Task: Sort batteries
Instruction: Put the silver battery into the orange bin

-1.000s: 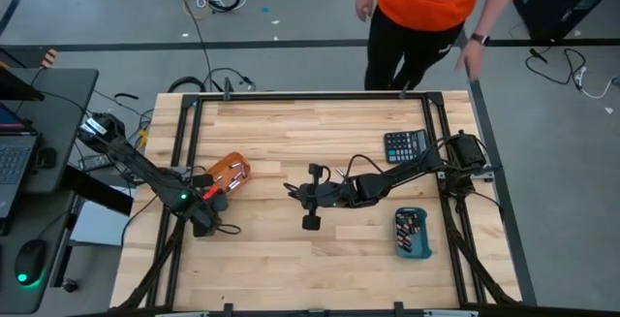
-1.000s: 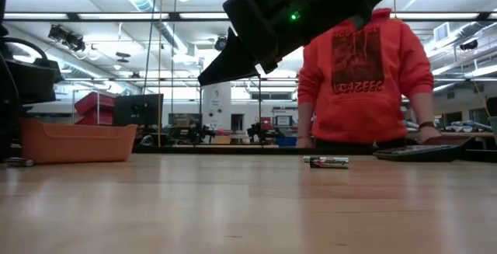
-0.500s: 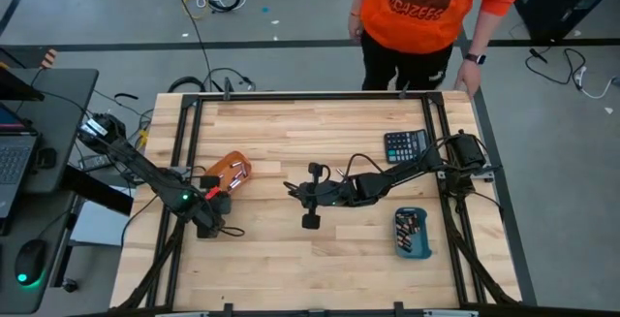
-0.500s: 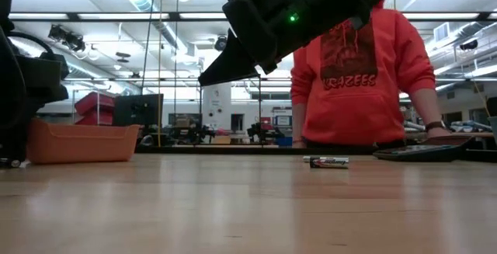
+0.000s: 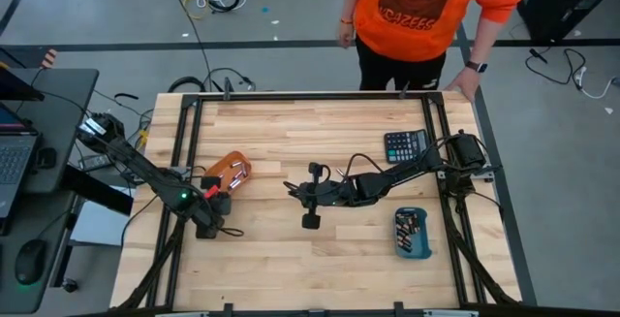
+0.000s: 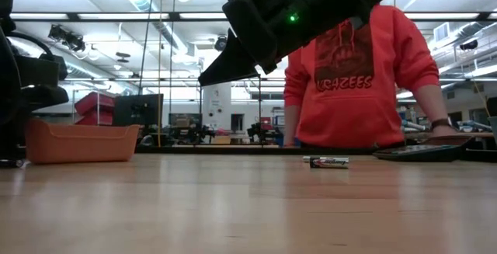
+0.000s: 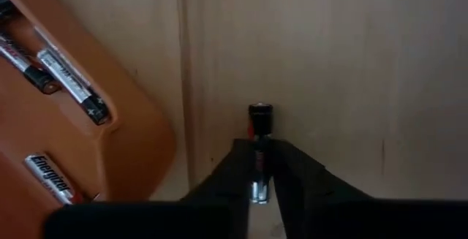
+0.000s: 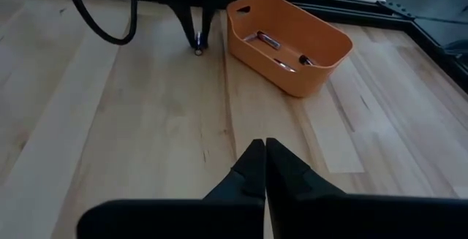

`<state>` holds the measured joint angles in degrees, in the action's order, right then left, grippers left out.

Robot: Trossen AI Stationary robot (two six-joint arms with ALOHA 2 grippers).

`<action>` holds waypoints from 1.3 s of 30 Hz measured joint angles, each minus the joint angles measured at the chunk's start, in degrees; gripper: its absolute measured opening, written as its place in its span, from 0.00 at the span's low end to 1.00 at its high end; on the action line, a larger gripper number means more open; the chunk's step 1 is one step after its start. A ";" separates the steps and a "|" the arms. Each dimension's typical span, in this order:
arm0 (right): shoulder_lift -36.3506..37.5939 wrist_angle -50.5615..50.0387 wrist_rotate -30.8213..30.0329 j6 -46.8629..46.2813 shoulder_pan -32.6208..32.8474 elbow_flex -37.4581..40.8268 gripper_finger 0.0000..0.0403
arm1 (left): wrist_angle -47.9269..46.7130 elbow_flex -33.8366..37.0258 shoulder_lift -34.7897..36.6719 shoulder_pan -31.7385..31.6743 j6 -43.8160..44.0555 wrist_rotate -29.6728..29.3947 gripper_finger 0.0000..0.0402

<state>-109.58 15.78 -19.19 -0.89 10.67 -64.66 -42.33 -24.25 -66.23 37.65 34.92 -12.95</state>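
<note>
Here the left gripper [image 7: 259, 172] was lowered to the table [image 5: 320, 133] just beside the orange tray [image 5: 229, 173], its fingers clamped on a single battery [image 7: 259, 118] lying on the wood. The right gripper [image 8: 259, 160] hung above mid-table, arm stretched inward from the right edge, fingers pressed together and empty.

Orange tray held several batteries [image 7: 73, 85]; one read "Energizer". Blue tray [image 5: 412, 233], near the right arm's base, held more cells. One loose battery [image 6: 328, 161] lay on the wood toward the far side. Black calculator [image 5: 404, 145] sat behind the right arm. A person in an orange hoodie [image 5: 431, 7] stood at the far edge, one hand [image 5: 467, 77] on the table corner.
</note>
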 joint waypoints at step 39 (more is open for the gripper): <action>0.02 -4.37 1.10 -5.07 0.51 -0.02 0.00 | -21.66 -18.28 8.15 -17.36 5.77 -19.43 0.01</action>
<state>-109.56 11.40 -18.09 -5.96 11.18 -64.69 -63.99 -42.53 -58.08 20.29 40.69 -32.38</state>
